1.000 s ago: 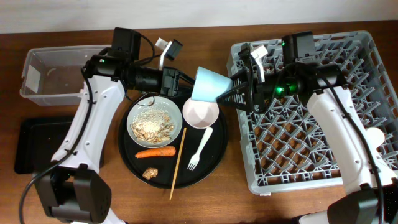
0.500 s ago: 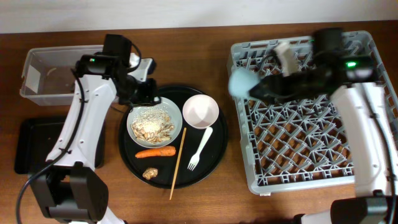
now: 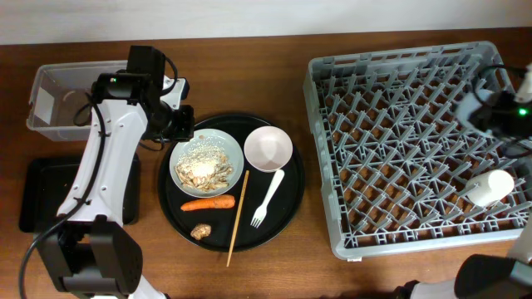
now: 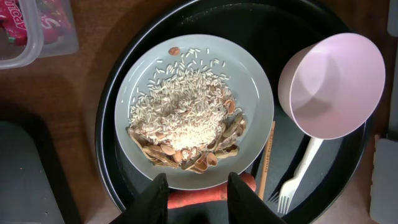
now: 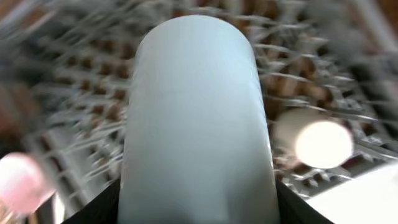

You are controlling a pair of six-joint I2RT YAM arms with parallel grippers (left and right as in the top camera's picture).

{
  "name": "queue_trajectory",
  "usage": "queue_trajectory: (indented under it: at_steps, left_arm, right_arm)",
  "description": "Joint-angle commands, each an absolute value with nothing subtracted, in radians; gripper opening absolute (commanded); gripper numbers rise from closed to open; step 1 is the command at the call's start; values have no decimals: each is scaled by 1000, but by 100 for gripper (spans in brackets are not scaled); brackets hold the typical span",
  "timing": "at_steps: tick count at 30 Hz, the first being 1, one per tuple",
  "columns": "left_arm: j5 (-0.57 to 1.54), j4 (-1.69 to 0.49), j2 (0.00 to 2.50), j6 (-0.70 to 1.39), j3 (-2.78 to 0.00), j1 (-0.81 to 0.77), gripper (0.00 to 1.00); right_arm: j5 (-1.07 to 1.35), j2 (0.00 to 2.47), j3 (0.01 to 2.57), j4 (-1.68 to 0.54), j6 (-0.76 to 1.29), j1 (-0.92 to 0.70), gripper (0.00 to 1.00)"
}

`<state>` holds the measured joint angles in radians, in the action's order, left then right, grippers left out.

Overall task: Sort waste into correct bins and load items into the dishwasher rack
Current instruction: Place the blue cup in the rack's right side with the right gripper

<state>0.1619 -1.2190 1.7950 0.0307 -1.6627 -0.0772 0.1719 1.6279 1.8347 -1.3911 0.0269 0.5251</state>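
Gripping what, and where? (Reader)

My right gripper [image 5: 194,204] has its jaws closed on the light blue cup [image 5: 196,118], carried over the far right of the dishwasher rack [image 3: 391,141]; that wrist view is blurred. My left gripper [image 4: 202,198] hangs with jaws apart and empty above the near rim of the plate [image 4: 255,118], on the round black tray [image 3: 170,208]. (Arm)

How should each piece handle? (Reader)

I judge the cup light, stiff and smooth-walled; a hold across its sides suits it. The plate looks rigid and breakable, and its loose rice-like food [image 4: 186,106] would spill if tipped, so take it level by the rim. The bowl [image 3: 268,148] wants a rim pinch; the fork [image 3: 268,198] is thin and lies flat, best taken at the handle. (Arm)

And the count? (Reader)

One plate, one bowl, one fork, one carrot [image 3: 208,203], one brown lump [image 3: 199,232], one wooden stick [image 3: 237,218]. Two cups: the blue one held, the small white cup [image 3: 489,187] lying in the rack. Two bins on the counter [image 3: 249,83]: clear tub [image 3: 66,95], shallow black tray [image 3: 37,195] (Arm)
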Motion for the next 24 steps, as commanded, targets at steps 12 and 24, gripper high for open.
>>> queue_trajectory:
  at_steps: [12,24]
  left_arm:
    - [152,-1225,1804,41,-1671,-74,31]
    - [153,-1228,1804,41,-1671,-74,31]
  right_arm:
    - [-47,1877,1855,-1369,95,603,39]
    - [33,1949,1855,-1311,95,603,96]
